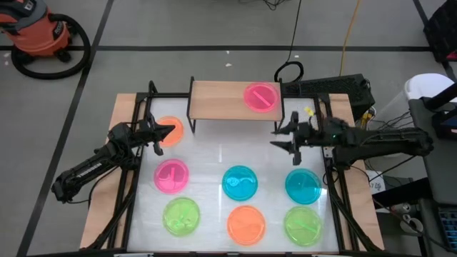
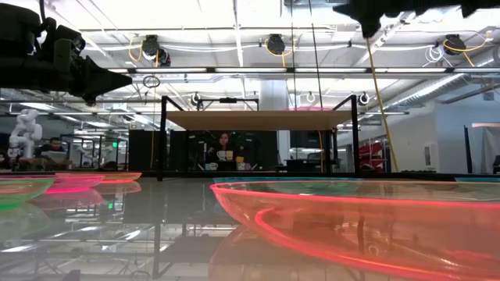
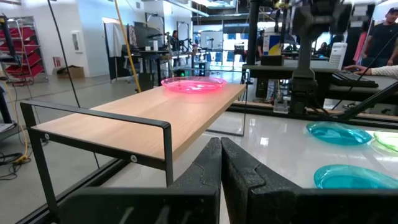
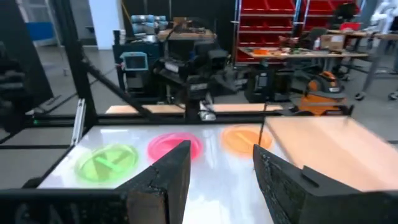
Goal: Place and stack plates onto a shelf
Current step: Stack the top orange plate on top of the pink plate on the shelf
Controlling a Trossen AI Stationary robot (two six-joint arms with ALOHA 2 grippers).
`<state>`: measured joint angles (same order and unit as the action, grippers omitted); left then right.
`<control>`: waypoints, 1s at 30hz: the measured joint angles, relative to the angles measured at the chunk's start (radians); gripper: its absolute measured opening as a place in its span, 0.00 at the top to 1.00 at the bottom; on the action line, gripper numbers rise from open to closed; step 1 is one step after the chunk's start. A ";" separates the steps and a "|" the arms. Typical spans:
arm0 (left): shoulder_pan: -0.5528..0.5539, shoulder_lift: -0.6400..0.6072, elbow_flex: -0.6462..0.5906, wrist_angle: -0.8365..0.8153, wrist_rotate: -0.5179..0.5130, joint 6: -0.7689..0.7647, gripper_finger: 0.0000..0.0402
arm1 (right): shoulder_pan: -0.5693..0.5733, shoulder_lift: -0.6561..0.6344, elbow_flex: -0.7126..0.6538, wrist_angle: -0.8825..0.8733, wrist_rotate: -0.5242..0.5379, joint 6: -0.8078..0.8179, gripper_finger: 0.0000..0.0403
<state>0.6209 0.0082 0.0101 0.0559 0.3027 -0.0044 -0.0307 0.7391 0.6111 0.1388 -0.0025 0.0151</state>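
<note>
One pink plate (image 1: pixel 261 97) lies on the shelf (image 1: pixel 221 101), toward its right end; seven plates remain on the white table (image 1: pixel 214 153). Right gripper (image 1: pixel 284 140) hangs empty, fingers spread apart, just off the shelf's right front corner. Judged step: between plates, one placed, next pick pending. Nearest candidate, the blue plate (image 1: pixel 303 185), sits near and below those fingers; next move calls for dropping over its rim. Left gripper (image 1: pixel 166 133) waits with fingers pressed together, above the orange plate (image 1: pixel 171 131).
</note>
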 joint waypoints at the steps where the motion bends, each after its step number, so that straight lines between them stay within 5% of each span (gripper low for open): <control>1: 0.000 0.000 0.000 0.000 0.000 0.000 0.99 | 0.010 0.000 -0.036 0.050 0.000 0.000 0.61; 12: 0.000 0.000 0.000 0.000 0.000 0.000 0.99 | 0.082 -0.001 -0.373 0.655 0.003 -0.031 0.61; 30: -0.001 0.000 0.000 0.064 -0.049 -0.195 0.99 | 0.082 -0.016 -0.384 0.672 0.002 0.030 0.61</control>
<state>0.6201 0.0082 0.0101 0.1197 0.2535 -0.1990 0.0509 0.7227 0.2276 0.8112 -0.0010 0.0448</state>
